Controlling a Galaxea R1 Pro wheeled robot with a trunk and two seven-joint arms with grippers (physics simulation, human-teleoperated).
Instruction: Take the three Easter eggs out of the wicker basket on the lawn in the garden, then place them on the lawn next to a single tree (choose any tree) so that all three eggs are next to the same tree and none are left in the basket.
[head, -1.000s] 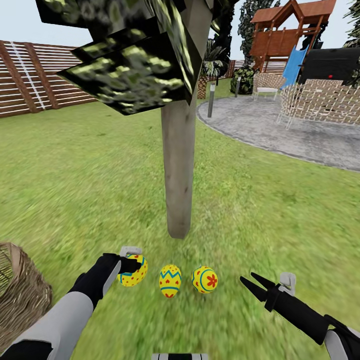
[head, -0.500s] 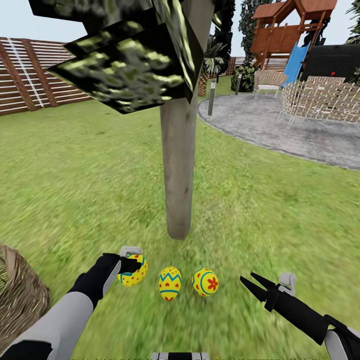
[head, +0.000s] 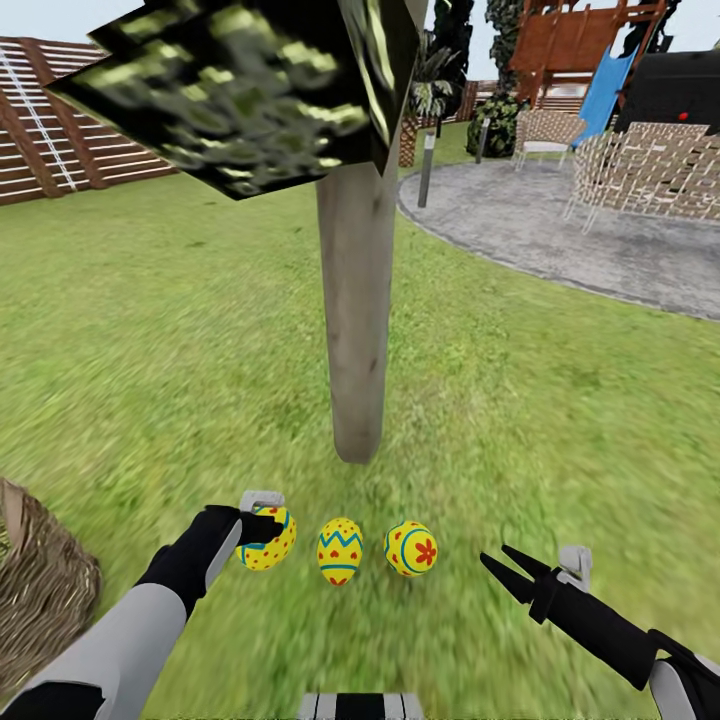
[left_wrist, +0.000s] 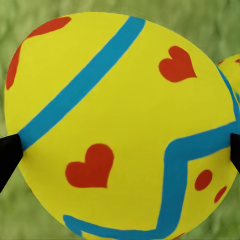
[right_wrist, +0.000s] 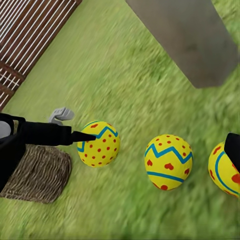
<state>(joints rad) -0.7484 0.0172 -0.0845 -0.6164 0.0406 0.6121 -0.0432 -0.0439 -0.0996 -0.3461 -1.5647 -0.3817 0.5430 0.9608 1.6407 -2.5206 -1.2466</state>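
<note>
Placing the last Easter egg (head: 266, 540) on the lawn (head: 150, 380) by the tree (head: 352, 330), beside two others; left gripper (head: 262, 528) clamped on it, right gripper (head: 500, 570) spread wide. Next: release, back off gently.

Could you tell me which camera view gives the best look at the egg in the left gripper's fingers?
The left wrist view: the egg appears large, its red hearts and blue bands sharp, a dark fingertip at either side. The head view shows it small, partly hidden by the left gripper. The right wrist view shows it small too, partly covered by a left gripper finger.
</note>
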